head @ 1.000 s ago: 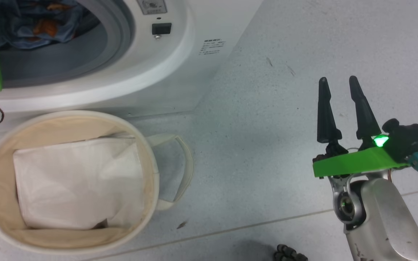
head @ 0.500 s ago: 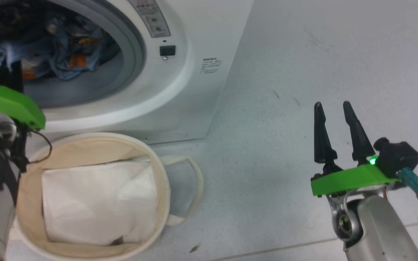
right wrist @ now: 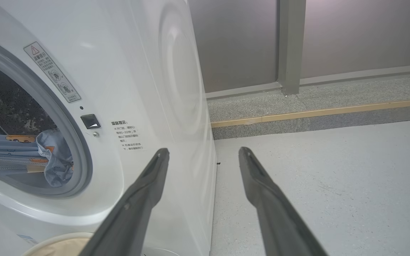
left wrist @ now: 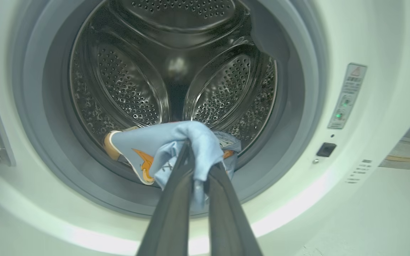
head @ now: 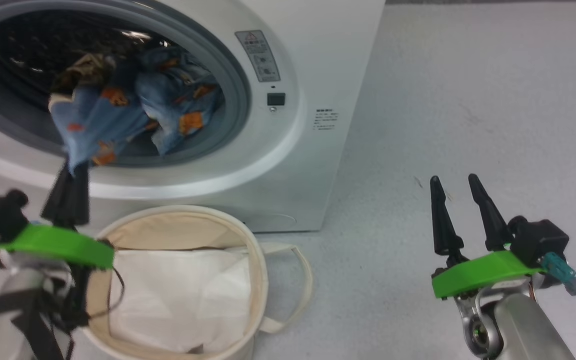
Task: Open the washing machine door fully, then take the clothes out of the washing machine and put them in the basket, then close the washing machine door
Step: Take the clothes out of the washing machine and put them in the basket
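Left gripper [head: 72,172] at the lower left of the head view, just beside the left rim of the basket [head: 178,216], 2 dark fingers pressed together and pinching a fold of the clothes [head: 133,107]. Light-blue fabric with orange prints, stretched from that pinch up into the open mouth of the washing machine [head: 328,60]. Part of it draped across the grey rubber ring [left wrist: 299,92], the rest bunched low at the front of the perforated steel drum [left wrist: 130,81]. In the left wrist view, cloth wrapped over both fingertips, with a cream-edged corner hanging to the left. Basket on the floor [head: 468,100] close in front of the machine, below the opening, with a flat white folded sheet [head: 183,290] inside and 1 looped handle [head: 304,280] showing on its right side. Right gripper [head: 453,179] well apart at the lower right, over bare floor, 2 fingers spread wide with only floor between them. In the right wrist view, fingers aimed past the machine's right front corner, beside its label sticker [right wrist: 52,73].
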{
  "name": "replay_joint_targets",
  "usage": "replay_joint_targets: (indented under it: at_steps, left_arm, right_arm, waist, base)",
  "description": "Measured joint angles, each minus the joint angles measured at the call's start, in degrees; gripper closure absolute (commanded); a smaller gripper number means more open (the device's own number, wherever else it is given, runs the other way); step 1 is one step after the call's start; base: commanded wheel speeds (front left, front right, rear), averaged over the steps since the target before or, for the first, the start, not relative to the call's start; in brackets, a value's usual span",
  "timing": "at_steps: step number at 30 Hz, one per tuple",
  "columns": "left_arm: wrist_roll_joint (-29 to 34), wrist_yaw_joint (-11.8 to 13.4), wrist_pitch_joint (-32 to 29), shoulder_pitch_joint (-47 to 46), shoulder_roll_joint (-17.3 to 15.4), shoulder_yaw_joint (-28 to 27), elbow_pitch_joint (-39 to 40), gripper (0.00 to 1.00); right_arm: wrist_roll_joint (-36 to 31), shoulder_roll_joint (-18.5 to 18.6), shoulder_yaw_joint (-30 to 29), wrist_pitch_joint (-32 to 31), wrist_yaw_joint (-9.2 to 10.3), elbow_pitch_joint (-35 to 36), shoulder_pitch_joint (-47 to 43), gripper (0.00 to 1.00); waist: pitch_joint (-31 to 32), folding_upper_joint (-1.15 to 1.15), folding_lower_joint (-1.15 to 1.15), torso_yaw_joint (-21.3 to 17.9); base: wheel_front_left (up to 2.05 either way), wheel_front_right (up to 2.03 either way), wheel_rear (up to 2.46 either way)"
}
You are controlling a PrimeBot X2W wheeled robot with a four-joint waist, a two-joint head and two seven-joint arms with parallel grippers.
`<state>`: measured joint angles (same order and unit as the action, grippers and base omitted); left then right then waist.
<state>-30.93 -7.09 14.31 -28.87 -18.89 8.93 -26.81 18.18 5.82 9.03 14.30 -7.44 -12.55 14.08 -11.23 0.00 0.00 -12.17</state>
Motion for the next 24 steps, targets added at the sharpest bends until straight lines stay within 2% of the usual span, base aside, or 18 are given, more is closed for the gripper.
replay_joint_targets:
  at_steps: [6, 17, 20, 24]
  left_arm:
    - [-2.2, 0.1, -0.8, 10.6, 0.6, 1.0, 12.5, 1.00]
    - [-6.5, 2.1, -9.2, 24.5, 1.0, 3.9, 30.2, 1.00]
    - [-7.0, 3.0, -10.8, 26.9, 0.9, 4.3, 33.7, 1.00]
    - [-9.8, 3.0, -12.8, 29.1, 1.0, 4.7, 35.7, 1.00]
  right_arm:
    - [0.5, 0.4, 0.5, 0.0, 0.00, -0.9, -1.6, 0.00]
    - [0.6, 1.5, 1.3, 0.0, 0.00, -1.5, -2.5, 0.00]
    - [0.6, 1.6, 1.3, 0.0, 0.00, -1.6, -2.6, 0.00]
    - [0.6, 1.7, 1.4, 0.0, 0.00, -1.5, -2.6, 0.00]
  waist:
    - [3.2, 0.00, 0.00, 2.2]
    - [6.4, 0.00, 0.00, 5.1]
    - [6.3, 0.00, 0.00, 5.3]
    - [5.7, 0.00, 0.00, 5.2]
  base:
    - [0.00, 0.00, 0.00]
    - [0.00, 0.00, 0.00]
    - [0.00, 0.00, 0.00]
    - [0.00, 0.00, 0.00]
